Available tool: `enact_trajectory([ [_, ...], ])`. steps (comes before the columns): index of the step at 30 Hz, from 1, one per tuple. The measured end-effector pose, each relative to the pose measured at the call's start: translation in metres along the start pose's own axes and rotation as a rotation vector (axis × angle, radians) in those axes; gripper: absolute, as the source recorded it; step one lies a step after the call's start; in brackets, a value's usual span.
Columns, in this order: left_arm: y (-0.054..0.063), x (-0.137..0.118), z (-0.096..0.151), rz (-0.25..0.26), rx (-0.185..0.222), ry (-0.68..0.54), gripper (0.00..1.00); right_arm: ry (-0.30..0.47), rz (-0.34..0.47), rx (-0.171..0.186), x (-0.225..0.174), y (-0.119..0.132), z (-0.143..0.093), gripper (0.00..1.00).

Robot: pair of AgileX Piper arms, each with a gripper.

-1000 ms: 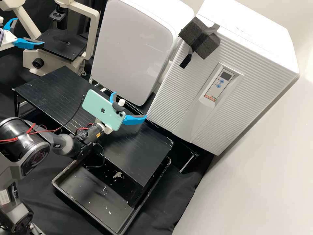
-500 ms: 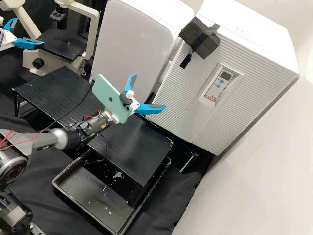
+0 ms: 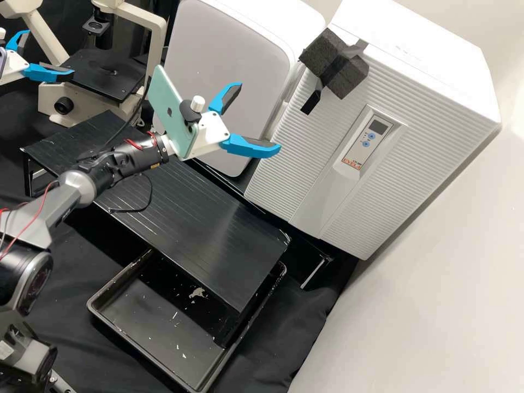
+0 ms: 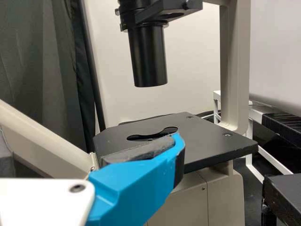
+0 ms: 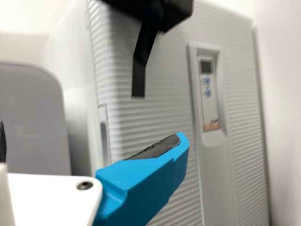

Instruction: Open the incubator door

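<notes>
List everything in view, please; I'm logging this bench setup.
Incubator: one, white, high view's right
Foam block: one, dark grey, taped to incubator's front
Cabinet: one, white, beside incubator
Microscope: one, cream and black, beyond stand
Stand: one, black, before cabinet
Tray: one, black, partly under stand
Flecks: several, pale, in tray
Cloth: black, beneath tray, count unclear
Phone: one, mint green, behind right gripper
Right gripper: one, white and blue, before cabinet
Left gripper: one, white and blue, by microscope
</notes>
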Motion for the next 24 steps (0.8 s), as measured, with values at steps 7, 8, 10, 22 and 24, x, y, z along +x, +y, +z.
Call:
enact_trajectory([
  [7, 0.000, 0.000, 0.000, 0.000, 0.000, 0.000, 1.00, -0.127, 0.068, -0.026, 0.014, -0.004, -0.004, 1.00],
  [8, 0.000, 0.000, 0.000, 0.000, 0.000, 0.000, 1.00, -0.143, 0.069, -0.032, 0.017, -0.006, -0.003, 1.00],
  [10, 0.000, 0.000, 0.000, 0.000, 0.000, 0.000, 1.00, -0.158, 0.073, -0.046, 0.023, -0.009, -0.001, 1.00],
  [22, 0.000, 0.000, 0.000, 0.000, 0.000, 0.000, 1.00, -0.255, 0.105, -0.052, 0.047, -0.009, 0.019, 1.00],
  [24, 0.000, 0.000, 0.000, 0.000, 0.000, 0.000, 1.00, -0.260, 0.110, -0.053, 0.047, -0.008, 0.021, 1.00],
])
